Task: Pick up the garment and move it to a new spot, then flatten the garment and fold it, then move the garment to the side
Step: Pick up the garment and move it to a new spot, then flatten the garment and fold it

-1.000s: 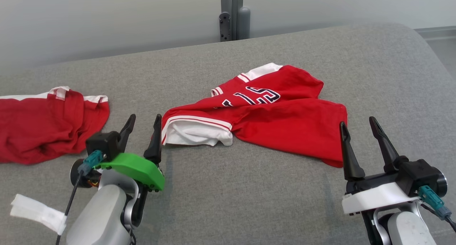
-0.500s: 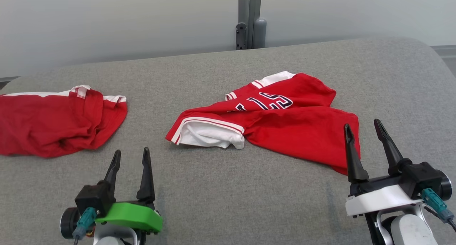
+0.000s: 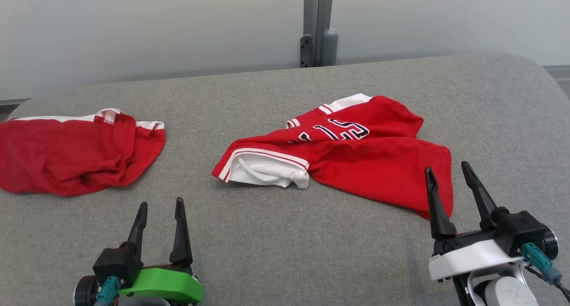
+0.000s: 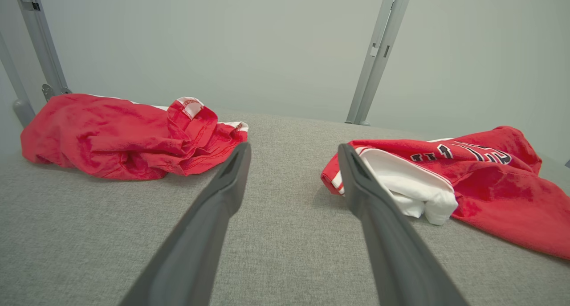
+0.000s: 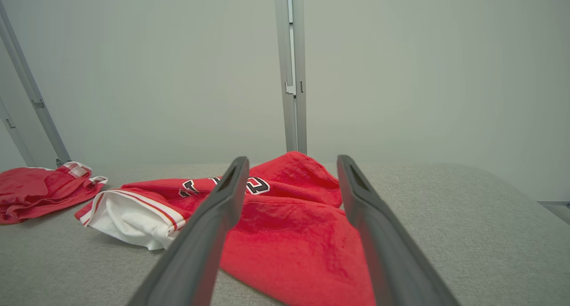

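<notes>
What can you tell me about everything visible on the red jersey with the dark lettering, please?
The red jersey looks like soft knit cloth, crumpled and loosely folded over itself, not flattened. Dark white-edged lettering shows near its far side; a white section with a red-striped edge sticks out at its left. It lies on the grey padded surface, mid-right. The open right gripper is by its near right corner; I cannot tell any contact.

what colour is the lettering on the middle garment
Dark navy, outlined white, on the red garment; clearest in the head view.
</notes>
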Motion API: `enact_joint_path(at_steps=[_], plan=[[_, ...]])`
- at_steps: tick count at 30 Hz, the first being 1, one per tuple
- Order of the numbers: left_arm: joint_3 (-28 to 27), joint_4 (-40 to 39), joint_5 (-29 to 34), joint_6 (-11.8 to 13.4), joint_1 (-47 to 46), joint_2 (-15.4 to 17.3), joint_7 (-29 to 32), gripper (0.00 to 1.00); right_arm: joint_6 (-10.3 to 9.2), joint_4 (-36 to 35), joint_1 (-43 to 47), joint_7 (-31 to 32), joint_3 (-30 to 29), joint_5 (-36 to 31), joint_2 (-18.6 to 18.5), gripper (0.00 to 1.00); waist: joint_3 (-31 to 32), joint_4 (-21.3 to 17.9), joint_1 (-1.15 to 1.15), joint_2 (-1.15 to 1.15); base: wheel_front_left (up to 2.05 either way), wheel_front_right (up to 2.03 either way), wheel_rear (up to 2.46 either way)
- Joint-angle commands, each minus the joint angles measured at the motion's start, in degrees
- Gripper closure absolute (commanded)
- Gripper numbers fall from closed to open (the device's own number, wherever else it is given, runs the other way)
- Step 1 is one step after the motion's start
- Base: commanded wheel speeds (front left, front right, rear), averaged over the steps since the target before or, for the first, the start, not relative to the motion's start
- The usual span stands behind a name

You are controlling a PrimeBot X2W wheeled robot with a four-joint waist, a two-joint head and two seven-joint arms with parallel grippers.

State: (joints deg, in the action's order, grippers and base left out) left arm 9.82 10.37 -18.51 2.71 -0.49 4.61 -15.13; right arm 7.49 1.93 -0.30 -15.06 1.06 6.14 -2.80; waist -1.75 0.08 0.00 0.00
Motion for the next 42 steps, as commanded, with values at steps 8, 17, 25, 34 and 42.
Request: enact_joint_path(at_steps=[8,17,25,34,42], plan=[[-1.56,0.22,1.88,-1.32,1.15,-1.04,-0.03,0.00,0.00,1.02,0.34,-0.19,0.13,0.41,-0.17,0.00,-0.05,-0.09,0.00,0.00,0.00,0.00,0.00],[-2.44,0.39,3.00,-2.12,0.94,-1.49,-0.03,0.00,0.00,1.37,-0.10,-0.18,0.07,0.46,-0.17,0.00,-0.41,0.08,0.00,0.00,0.00,0.00,0.00],[-2.10,0.87,2.96,-2.77,0.56,-1.65,-0.03,0.00,0.00,1.06,-0.51,-0.18,0.01,0.48,-0.17,0.00,-1.24,0.16,0.00,0.00,0.00,0.00,0.00],[3.41,6.39,1.62,-4.89,-4.11,-1.67,-0.03,0.00,0.00,0.30,-2.20,-0.19,0.43,-0.47,-0.17,0.00,-4.75,-1.32,0.00,0.00,0.00,0.00,0.00],[8.46,16.08,-6.02,-4.85,-12.31,-1.65,-0.01,0.00,0.00,-0.23,-4.70,-0.19,1.18,-0.96,-0.17,0.00,-9.29,-5.65,0.00,0.00,0.00,0.00,0.00]])
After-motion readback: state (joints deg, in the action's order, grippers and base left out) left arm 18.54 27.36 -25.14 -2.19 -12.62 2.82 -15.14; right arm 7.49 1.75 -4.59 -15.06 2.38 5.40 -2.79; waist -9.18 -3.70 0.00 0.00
